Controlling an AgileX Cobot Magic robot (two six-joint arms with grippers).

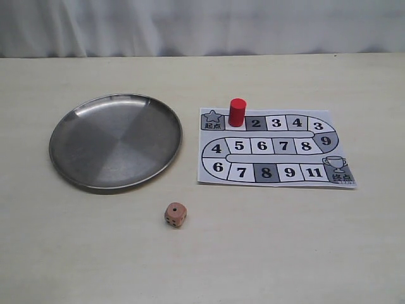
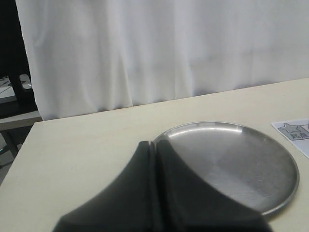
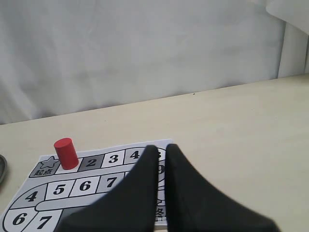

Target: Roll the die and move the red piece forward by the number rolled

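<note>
The die (image 1: 175, 215), a small pinkish-tan cube, rests on the table in front of the steel plate (image 1: 116, 140), with one pip on top. The red piece (image 1: 236, 112) stands upright on the printed board (image 1: 276, 147), on the square between the star start and the 2. Neither gripper shows in the exterior view. My left gripper (image 2: 154, 145) is shut and empty, held over the table beside the plate (image 2: 236, 164). My right gripper (image 3: 161, 150) is held up short of the board, its jaws almost together with nothing in them. The red piece (image 3: 66, 153) is well apart from it.
The table's top is pale wood, and a white curtain hangs behind its far edge. A corner of the board (image 2: 295, 131) shows in the left wrist view. The board's trophy end square (image 1: 338, 170) is at its front right corner.
</note>
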